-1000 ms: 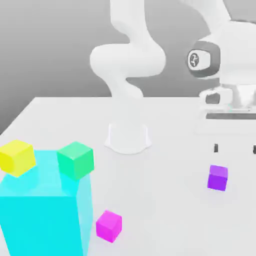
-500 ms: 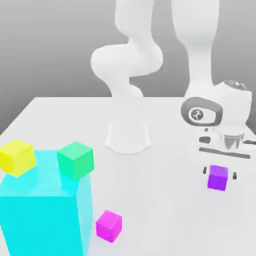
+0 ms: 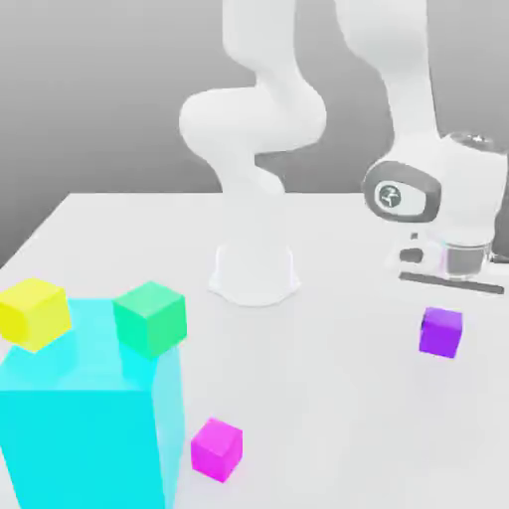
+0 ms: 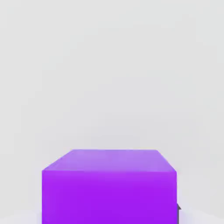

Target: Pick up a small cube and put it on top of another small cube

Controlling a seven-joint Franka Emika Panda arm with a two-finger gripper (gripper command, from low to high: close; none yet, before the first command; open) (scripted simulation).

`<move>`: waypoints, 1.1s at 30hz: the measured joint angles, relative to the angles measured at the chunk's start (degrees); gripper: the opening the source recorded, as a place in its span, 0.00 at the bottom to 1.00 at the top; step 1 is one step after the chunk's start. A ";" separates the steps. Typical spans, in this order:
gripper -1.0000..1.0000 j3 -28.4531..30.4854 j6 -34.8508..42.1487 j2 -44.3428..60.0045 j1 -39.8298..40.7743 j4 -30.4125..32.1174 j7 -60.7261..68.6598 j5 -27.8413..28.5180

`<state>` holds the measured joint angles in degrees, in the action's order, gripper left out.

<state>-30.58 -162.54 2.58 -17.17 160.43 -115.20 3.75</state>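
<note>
Exterior view | claw (image 3: 440,316) closed on purple cube (image 3: 440,332) | cube off table (image 3: 328,398)

1. The counter (image 3: 338,418) is a plain pale-grey surface that stretches beneath the gripper (image 3: 442,303) and well beyond it on every side.
2. The arm's white round base (image 3: 254,273) stands on the counter, away from the gripper toward the exterior view's left.
3. A magenta cube (image 3: 216,448) lies on the counter, well apart from the gripper, to the exterior view's left and nearer the camera.
4. A large cyan block (image 3: 89,427) stands farther from the gripper than the magenta cube, just beside that cube.
5. The small cube (image 3: 440,332), violet, sits directly under the gripper; whether it touches the counter cannot be told.
</note>
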 joint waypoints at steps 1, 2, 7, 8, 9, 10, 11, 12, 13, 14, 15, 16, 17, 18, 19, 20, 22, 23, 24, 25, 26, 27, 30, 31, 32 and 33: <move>0.00 0.62 1.87 -0.31 1.81 -1.38 1.45 -1.15; 0.00 1.51 3.92 -0.51 4.02 -3.06 2.59 -1.95; 0.00 6.39 14.99 -1.13 14.78 -12.63 6.98 -4.37; 0.00 7.39 17.24 -1.24 16.91 -14.60 7.80 -4.78; 0.00 8.39 19.49 -1.35 19.04 -16.57 8.61 -5.19; 0.00 9.32 21.70 -1.46 21.25 -18.53 9.39 -5.58; 0.00 10.33 23.97 -1.56 23.37 -20.50 10.21 -5.98; 0.00 11.36 26.23 -1.67 25.47 -22.48 11.02 -6.38; 0.00 12.39 28.49 -1.77 27.56 -24.45 11.82 -6.78; 0.00 13.43 30.74 -1.88 29.62 -26.42 12.62 -7.17; 0.00 14.49 33.00 -1.98 31.66 -28.40 13.41 -7.56; 0.00 15.56 35.25 -2.09 33.67 -30.37 14.20 -7.95; 0.00 16.64 37.48 -2.19 35.66 -32.33 14.97 -8.33; 0.00 17.77 39.75 -2.30 37.58 -34.31 15.76 -8.70; 0.00 18.92 42.01 -2.40 39.45 -36.28 16.54 -9.07; 0.00 20.12 44.23 -2.51 41.25 -38.24 17.33 -9.44; 0.00 22.80 48.73 -2.72 44.50 -42.16 18.86 -10.18; 0.00 24.18 50.98 -2.82 46.06 -44.12 19.61 -10.53; 0.00 24.94 51.70 -3.58 48.25 -44.35 18.82 -10.40; 0.00 25.06 51.66 -4.66 50.21 -43.72 17.25 -10.02; 0.00 24.70 51.22 -5.92 50.22 -42.63 15.25 -9.48; 0.00 24.39 50.59 -7.24 50.23 -41.33 13.01 -8.81; 0.00 24.09 48.16 -11.25 51.28 -36.89 5.47 -6.14; 0.00 23.90 46.50 -11.44 51.59 -35.37 4.18 -5.63; 0.00 23.82 44.42 -11.06 51.69 -33.82 3.49 -5.32; 0.00 23.75 42.13 -10.40 51.74 -32.27 3.09 -5.12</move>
<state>-6.82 -120.42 -7.82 34.57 128.16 -112.11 -1.37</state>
